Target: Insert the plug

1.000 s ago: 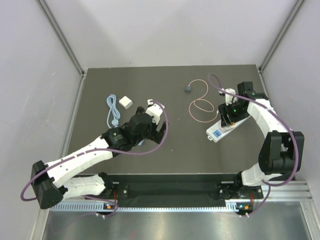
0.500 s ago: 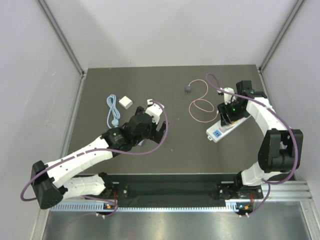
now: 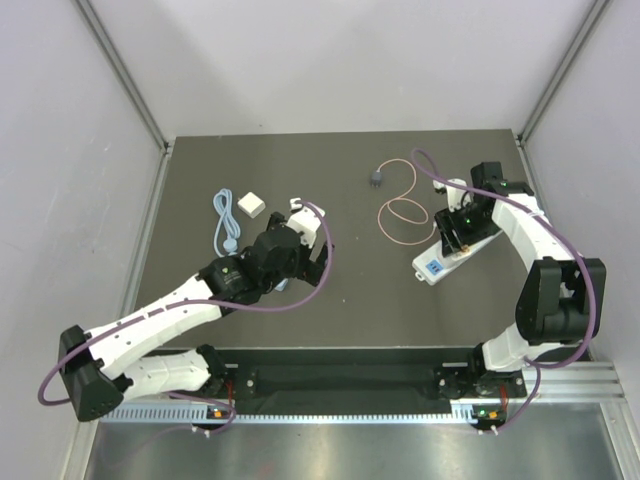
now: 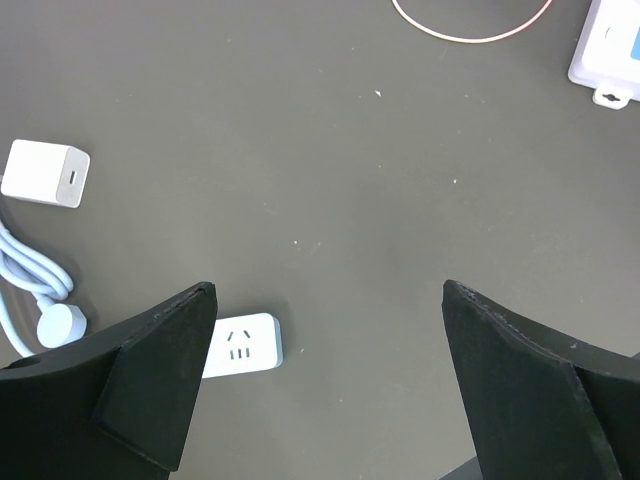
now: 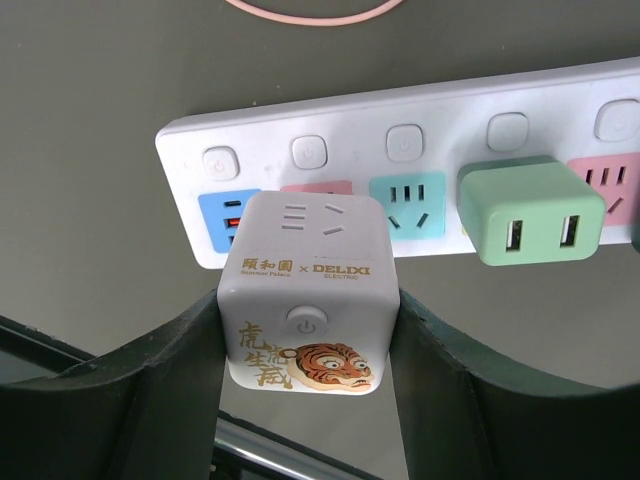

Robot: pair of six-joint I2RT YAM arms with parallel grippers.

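- Right gripper (image 5: pixel 310 340) clamped on white cube adapter (image 5: pixel 312 262), held over power strip (image 5: pixel 450 110)
- Left gripper (image 4: pixel 325 340) spread wide, nothing in it, above table (image 4: pixel 380 220)
- Plug (image 3: pixel 375 179) lies loose, far centre of table; pink cable (image 3: pixel 402 212) loops beside it, untouched by either gripper

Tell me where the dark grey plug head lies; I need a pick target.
In the top view the plug head lies far on the table, right of centre, its pink cable looping toward the power strip on the right.
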